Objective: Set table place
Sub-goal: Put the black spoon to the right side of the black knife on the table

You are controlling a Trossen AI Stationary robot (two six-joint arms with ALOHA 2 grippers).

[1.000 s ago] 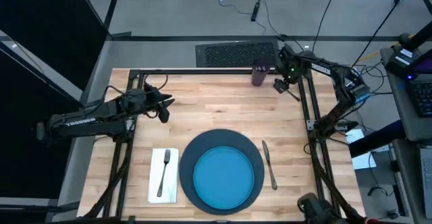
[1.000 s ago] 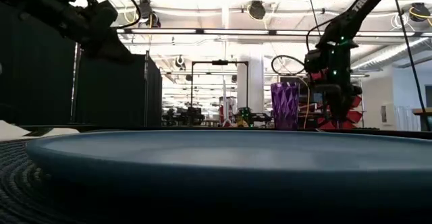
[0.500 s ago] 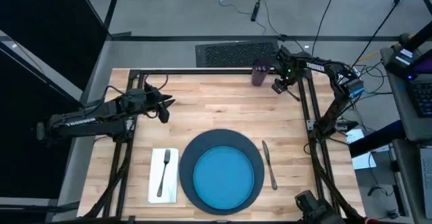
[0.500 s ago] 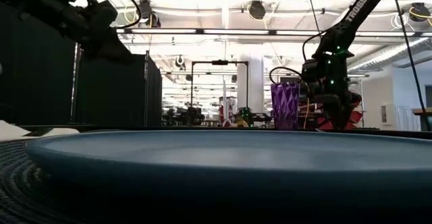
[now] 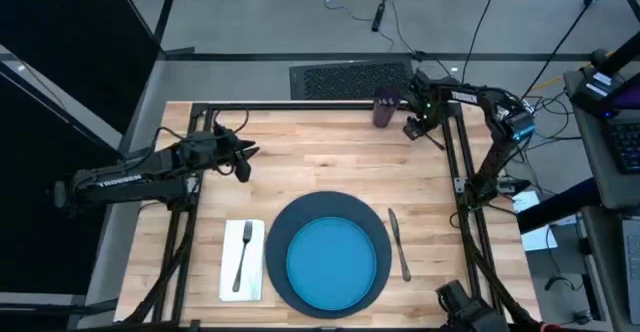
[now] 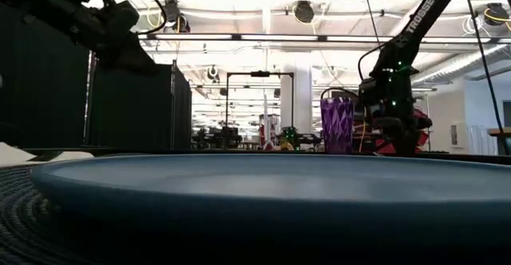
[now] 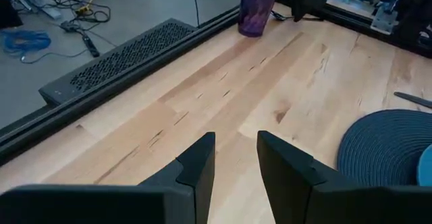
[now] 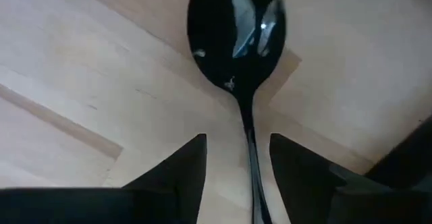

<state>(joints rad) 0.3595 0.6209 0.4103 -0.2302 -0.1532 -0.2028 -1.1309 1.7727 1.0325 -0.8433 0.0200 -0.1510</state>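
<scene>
Right tool (image 8: 237,158): fingers spread apart, straddling the spoon (image 8: 237,42) handle; no finger is seen pressing the handle, so it is not gripping.
Right tool place: hovering at the table's (image 5: 320,147) far right corner, just beside the cup (image 5: 386,109).
Right arm: reaching in from the right edge, elbow raised, wrist pointing down at the wood.
Left tool (image 7: 236,156): fingers parted with a narrow gap, holding nothing, hanging over bare planks.
Left arm: stretching in from the left, lying nearly level over the left half, well apart from the setting.
Spoon: lying on the wood at the far right corner, bowl up and shiny, handle running between the right fingers.
Cup: standing upright at the far edge, purple and faceted.
Disc (image 5: 329,254): sitting at the near middle, with the plate (image 5: 331,258) resting on it.
Napkin (image 5: 243,260): lying just left of the disc, fork (image 5: 240,256) on top.
Knife (image 5: 398,244): lying just right of the disc.
Right wrist view only: giving the spoon clearly; the high view is hiding it under the tool.
Low view: showing the cup (image 6: 337,124) beside the right tool (image 6: 391,133) beyond the plate's rim.
Left wrist view: catching the cup (image 7: 256,8) and the disc's edge (image 7: 378,146) far off.
</scene>
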